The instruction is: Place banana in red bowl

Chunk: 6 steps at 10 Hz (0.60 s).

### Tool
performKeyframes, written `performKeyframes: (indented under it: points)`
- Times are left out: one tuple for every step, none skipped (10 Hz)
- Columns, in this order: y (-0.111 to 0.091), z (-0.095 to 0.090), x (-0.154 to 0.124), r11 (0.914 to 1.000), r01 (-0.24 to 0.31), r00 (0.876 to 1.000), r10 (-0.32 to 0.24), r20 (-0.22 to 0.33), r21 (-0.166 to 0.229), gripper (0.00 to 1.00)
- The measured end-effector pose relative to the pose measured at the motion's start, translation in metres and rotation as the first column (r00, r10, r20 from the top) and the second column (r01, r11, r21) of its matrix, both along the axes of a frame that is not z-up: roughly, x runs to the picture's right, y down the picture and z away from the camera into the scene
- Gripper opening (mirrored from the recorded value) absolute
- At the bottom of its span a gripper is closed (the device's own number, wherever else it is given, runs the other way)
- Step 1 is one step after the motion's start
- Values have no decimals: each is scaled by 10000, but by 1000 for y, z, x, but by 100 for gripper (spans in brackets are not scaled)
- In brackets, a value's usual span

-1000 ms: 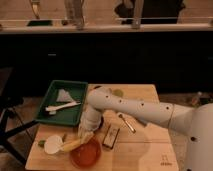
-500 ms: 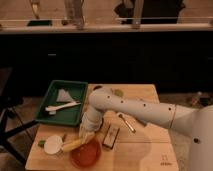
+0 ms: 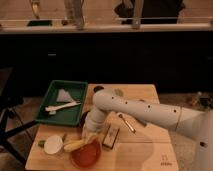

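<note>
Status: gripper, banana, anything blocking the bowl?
Gripper low, just behind red bowl. Banana at bowl's camera-left rim, not yet inside. White disc beyond banana, not blocking.

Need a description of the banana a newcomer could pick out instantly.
On the wooden table, look at the front-left corner, below the green tray. The banana is held over the left rim of the red bowl, in the gripper. It is the yellow, elongated thing; the white disc beside it is round.
</note>
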<state>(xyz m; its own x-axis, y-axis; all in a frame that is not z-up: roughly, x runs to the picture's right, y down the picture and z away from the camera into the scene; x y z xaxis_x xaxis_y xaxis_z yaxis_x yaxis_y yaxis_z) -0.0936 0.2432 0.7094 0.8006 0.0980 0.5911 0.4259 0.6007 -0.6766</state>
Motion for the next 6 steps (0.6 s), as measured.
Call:
performKeyframes:
  points:
    - [2, 0, 2, 10000, 0, 10000, 0, -28, -51, 0]
    - [4, 1, 7, 9999, -68, 9999, 67, -97, -100, 0]
    - [5, 1, 11, 9998, -116, 9998, 114, -155, -134, 0]
    - [7, 1, 15, 9997, -181, 9996, 178, -207, -174, 0]
    - [8, 1, 17, 9996, -215, 9995, 211, -221, -196, 0]
    - [10, 0, 18, 9994, -268, 9994, 262, -248, -230, 0]
